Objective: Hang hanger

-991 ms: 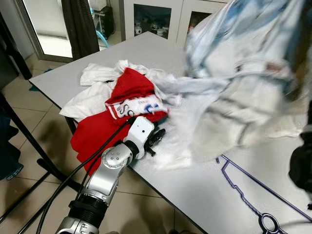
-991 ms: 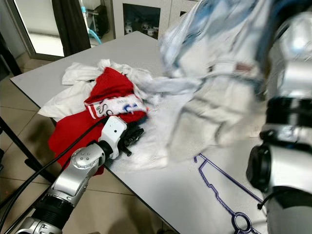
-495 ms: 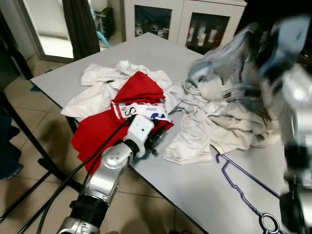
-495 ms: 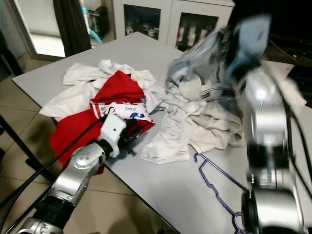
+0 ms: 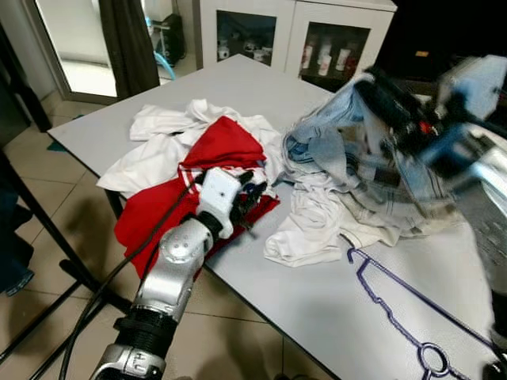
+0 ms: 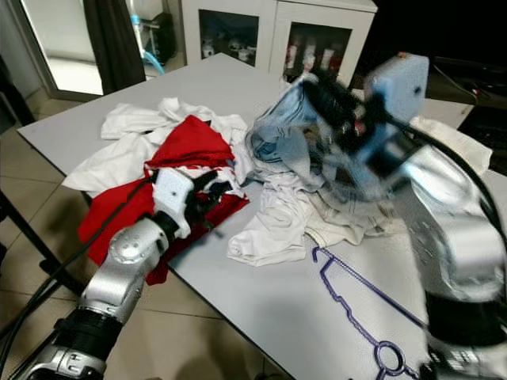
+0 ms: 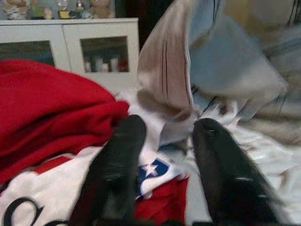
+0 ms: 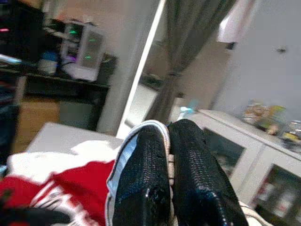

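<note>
A purple wire hanger point(image 5: 394, 313) lies flat on the grey table point(image 5: 317, 317) at the near right, its hook toward me. My right gripper point(image 5: 386, 93) is blurred above the back of the clothes pile. It is shut on the hem of a pale blue striped shirt point(image 5: 341, 150), which shows pinched between its fingers point(image 8: 141, 179). The shirt drapes down onto white clothes point(image 5: 305, 229). My left gripper point(image 5: 252, 192) is open just over a red garment point(image 5: 226, 142) with white lettering, nothing between its fingers point(image 7: 122, 155).
More white clothes point(image 5: 158, 150) spread toward the table's left corner. A white cabinet with glass doors point(image 5: 261, 36) stands behind the table, with a dark curtain point(image 5: 131, 39) to its left. Black stand legs point(image 5: 40, 214) cross the tiled floor on the left.
My right arm has swung the blue shirt down from in front of the camera onto the clothes pile. My left gripper has shifted slightly farther onto the red garment.
</note>
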